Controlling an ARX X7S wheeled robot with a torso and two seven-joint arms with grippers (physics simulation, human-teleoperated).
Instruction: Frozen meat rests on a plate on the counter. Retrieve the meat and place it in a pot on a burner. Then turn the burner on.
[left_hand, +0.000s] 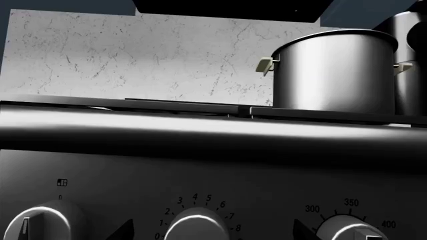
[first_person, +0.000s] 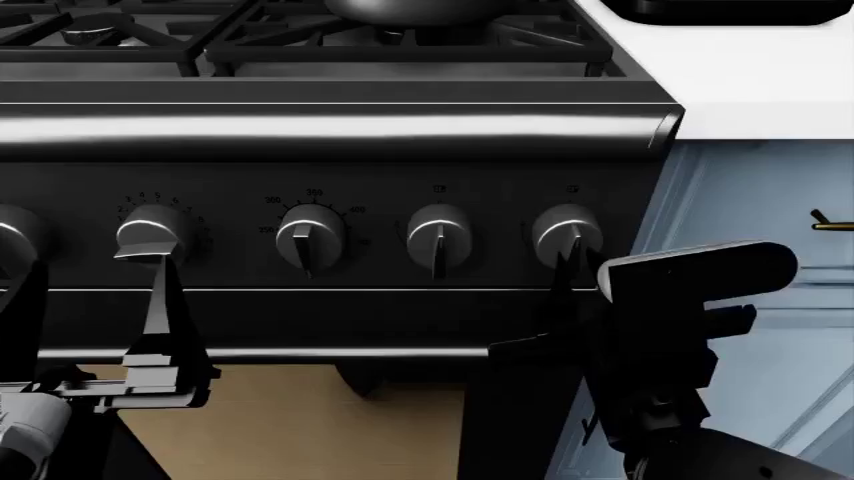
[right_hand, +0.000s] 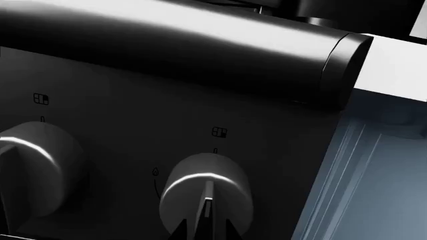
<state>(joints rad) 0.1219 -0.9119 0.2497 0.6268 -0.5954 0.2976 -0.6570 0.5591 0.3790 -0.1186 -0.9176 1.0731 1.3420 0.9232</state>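
The dark grey pot with cream side handles stands on the stove grates; only its base shows at the top of the head view. A silvery burner sits under black grates at the top left. The meat and the plate are out of view. My left gripper is open, with its fingertips wide apart on either side of a numbered knob. My right gripper is closed narrowly on the ridge of the rightmost knob. In the head view it sits just below that knob.
The stove front carries a row of silver knobs under a thick rounded rail. The white counter with a black appliance lies to the right. Light blue cabinets with a gold handle stand below.
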